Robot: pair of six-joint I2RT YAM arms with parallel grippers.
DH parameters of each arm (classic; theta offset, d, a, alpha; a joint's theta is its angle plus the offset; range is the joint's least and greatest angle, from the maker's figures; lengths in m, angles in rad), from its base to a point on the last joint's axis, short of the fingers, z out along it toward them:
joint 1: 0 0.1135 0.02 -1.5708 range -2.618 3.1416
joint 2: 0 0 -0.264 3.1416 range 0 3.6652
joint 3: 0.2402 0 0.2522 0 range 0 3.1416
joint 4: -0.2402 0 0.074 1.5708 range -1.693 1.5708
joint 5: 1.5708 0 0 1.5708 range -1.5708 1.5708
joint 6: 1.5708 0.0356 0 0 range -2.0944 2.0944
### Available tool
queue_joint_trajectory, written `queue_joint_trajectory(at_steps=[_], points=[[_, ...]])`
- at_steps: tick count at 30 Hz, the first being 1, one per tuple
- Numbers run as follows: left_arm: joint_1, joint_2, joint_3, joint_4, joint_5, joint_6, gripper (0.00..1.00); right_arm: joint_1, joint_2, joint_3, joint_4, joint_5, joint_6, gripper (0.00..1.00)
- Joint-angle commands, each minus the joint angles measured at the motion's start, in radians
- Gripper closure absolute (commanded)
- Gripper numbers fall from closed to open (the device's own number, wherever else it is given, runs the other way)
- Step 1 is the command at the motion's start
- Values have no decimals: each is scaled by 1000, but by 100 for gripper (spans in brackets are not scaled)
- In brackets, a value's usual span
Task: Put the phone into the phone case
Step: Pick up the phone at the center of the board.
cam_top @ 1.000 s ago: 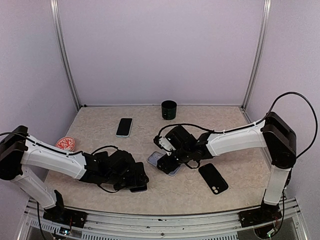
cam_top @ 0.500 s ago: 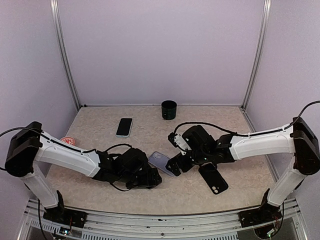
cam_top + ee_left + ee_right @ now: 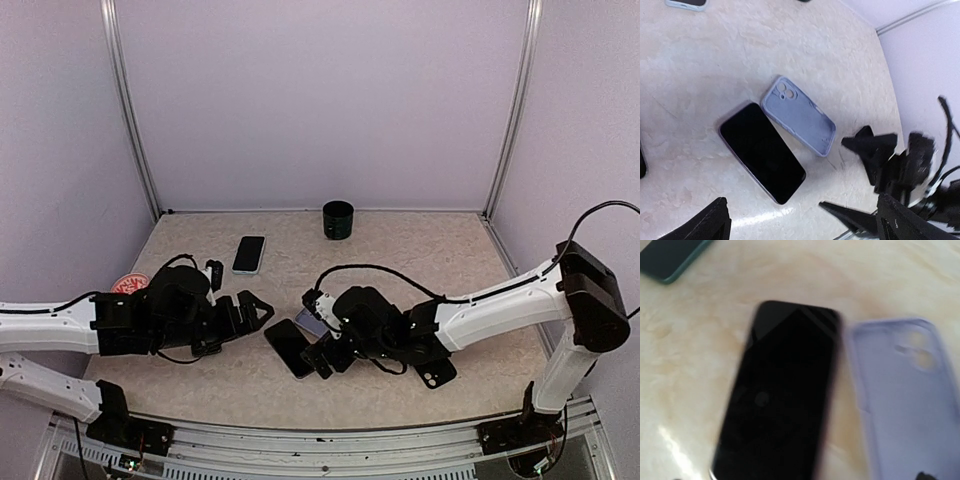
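The black phone [image 3: 289, 347] lies screen up on the table, free of both grippers. The lilac phone case [image 3: 311, 322] lies open side up just right of it, not touching, partly hidden by the right arm in the top view. Both show in the left wrist view, phone [image 3: 762, 152] and case [image 3: 799, 115], and in the right wrist view, phone [image 3: 780, 395] and case [image 3: 905, 395]. My left gripper [image 3: 245, 305] is open and empty, left of the phone. My right gripper [image 3: 323, 352] hovers low at the phone's near right end, jaws apart and empty.
A black cup [image 3: 338, 219] stands at the back. A second phone in a pale case [image 3: 249, 254] lies back left. A black phone face down [image 3: 430, 362] lies right, partly under the right arm. A red-and-white round object [image 3: 132, 287] sits at the left edge.
My left gripper rose from the phone and drew back to the left, open. My right gripper moved a little toward the near side, by the phone and case.
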Motion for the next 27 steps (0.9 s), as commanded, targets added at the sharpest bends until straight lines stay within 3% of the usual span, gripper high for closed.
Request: queue_joint_trajectory(at_steps=[1, 6, 11, 20, 27], points=[[54, -127, -81, -47, -13, -27, 1, 76, 132, 37, 208, 145, -65, 1], [58, -229, -117, -97, -28, -60, 1, 115, 271, 70, 337, 197, -67, 1], [58, -233, -117, -123, -30, -64, 1, 120, 361, 113, 337, 254, -14, 1], [57, -218, -121, -88, -17, -69, 1, 118, 371, 67, 380, 282, 2, 1], [57, -181, -114, -59, -10, -70, 1, 88, 330, 7, 382, 210, 62, 1]])
